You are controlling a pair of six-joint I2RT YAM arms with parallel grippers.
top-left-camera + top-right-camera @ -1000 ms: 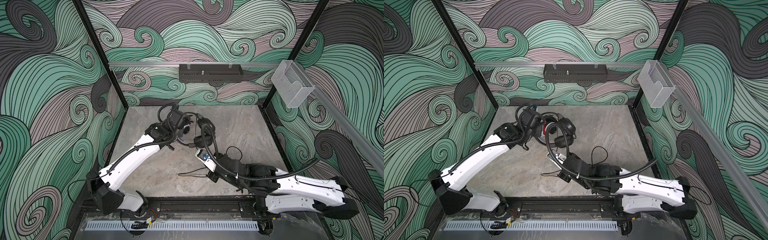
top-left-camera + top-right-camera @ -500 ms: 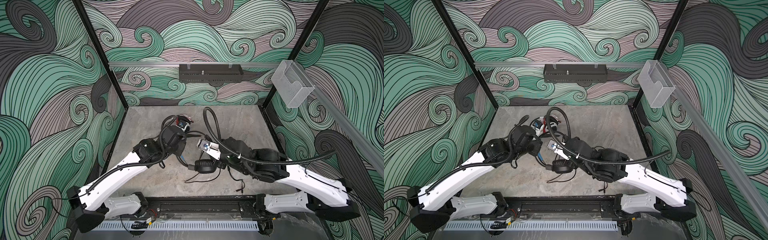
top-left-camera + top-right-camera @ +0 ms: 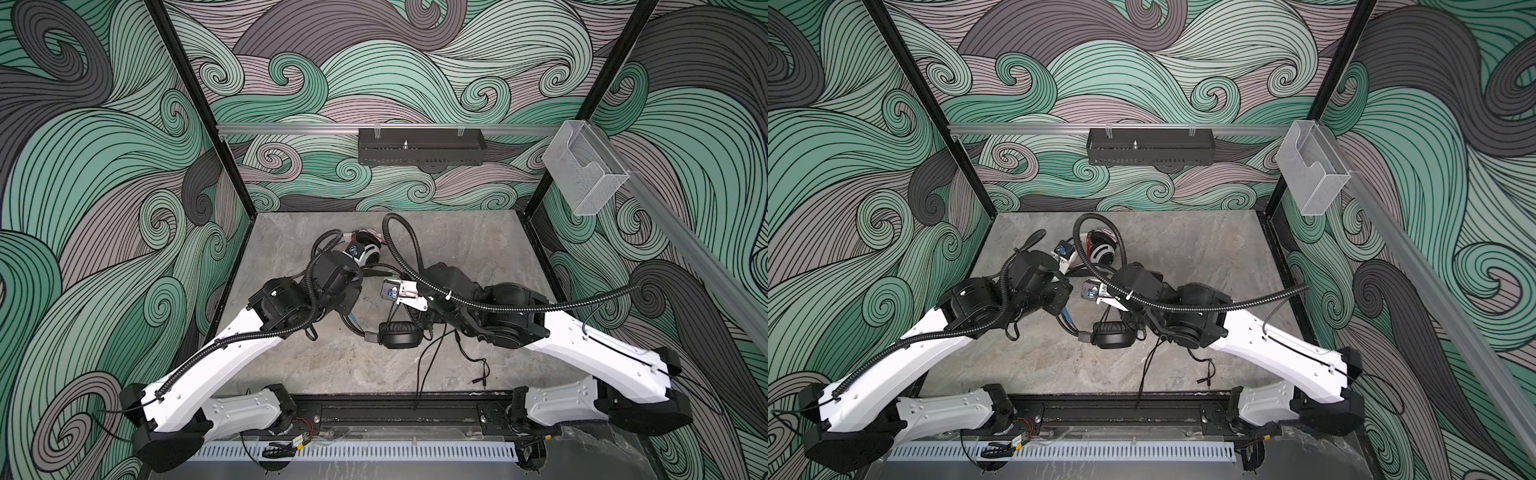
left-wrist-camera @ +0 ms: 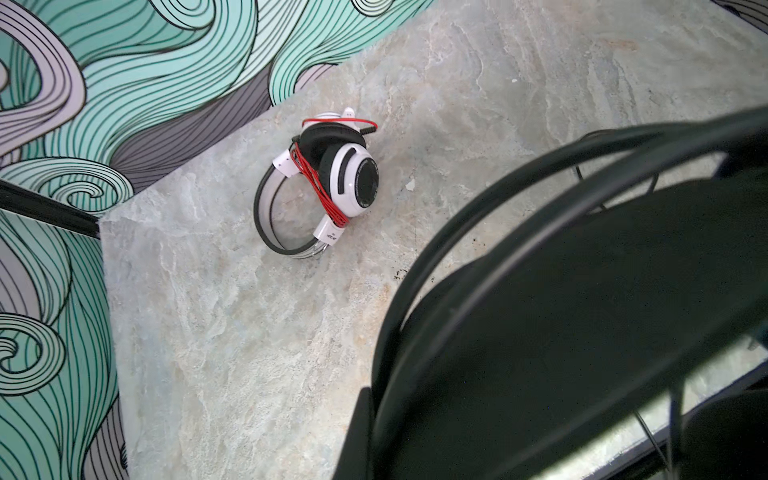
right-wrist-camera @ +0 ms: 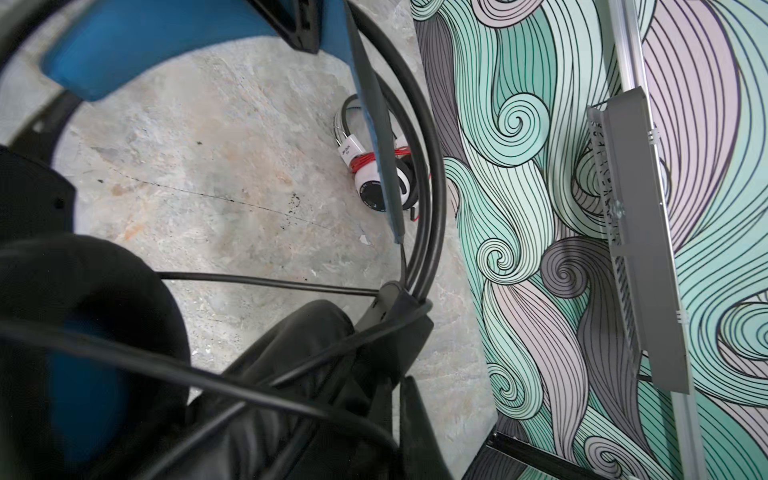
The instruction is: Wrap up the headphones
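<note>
Grey marbled tabletop (image 3: pixel 340 374), closed in by walls (image 3: pixel 104 187) painted with teal and grey swirls, with a black rack (image 3: pixel 419 151) on the back rail and a clear holder (image 3: pixel 582 174) on the right-hand one. That is where both my arms are bent in toward the middle. The white headset (image 4: pixel 353 178) lies on its side far back on the table, well apart from me, its red cord (image 4: pixel 316 187) wound in several turns across the band by the ear cup. The black headset (image 3: pixel 401 338) is between my two wrists, nearer the front. In both top views one round cup shows just below my right gripper (image 3: pixel 417 318), and the thin wire band runs from it toward my left gripper (image 3: pixel 351 305). My left jaws are pressed together; the band arcs right past that wrist camera, but the fingertips are hidden, so I cannot tell whether they pinch it. My right jaws are all but closed too. That wrist view is crowded with the ear pad (image 5: pixel 83 311), the blue band (image 5: pixel 166 37) and loops of cable, and I cannot make out a grip there either. The black cord (image 3: pixel 418 390) is unwound — it trails loose to the front edge of the table.
</note>
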